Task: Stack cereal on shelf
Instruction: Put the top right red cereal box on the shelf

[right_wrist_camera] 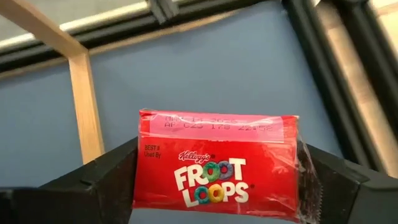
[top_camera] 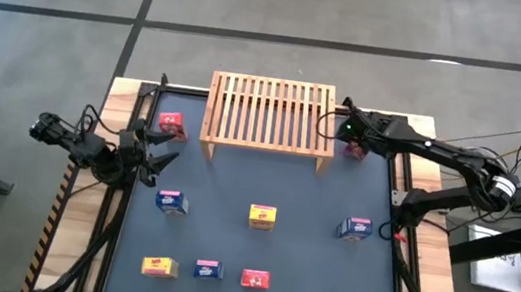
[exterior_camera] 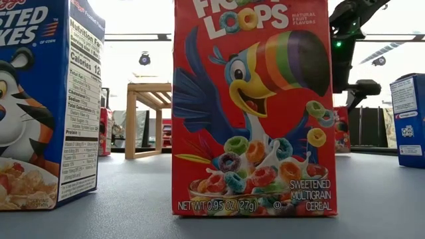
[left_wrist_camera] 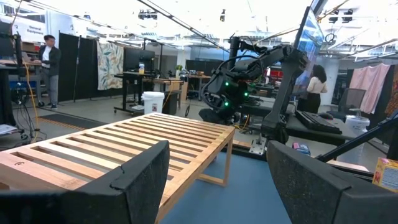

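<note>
The right gripper (right_wrist_camera: 217, 186) has its fingers (right_wrist_camera: 106, 180) closed on a red box (right_wrist_camera: 217, 165) at two o'clock on the counter (top_camera: 313, 203), just beside the shelf (top_camera: 270, 112). The left gripper (top_camera: 161, 148) waits at nine o'clock, fingers spread, holding nothing.

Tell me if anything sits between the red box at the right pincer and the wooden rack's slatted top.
Nothing visible does. The right pincer straddles the small red cardboard Froot Loops box on the mat just off the right end of the light wooden slatted rack. The slatted top looks bare, and no other box lies between them.
</note>
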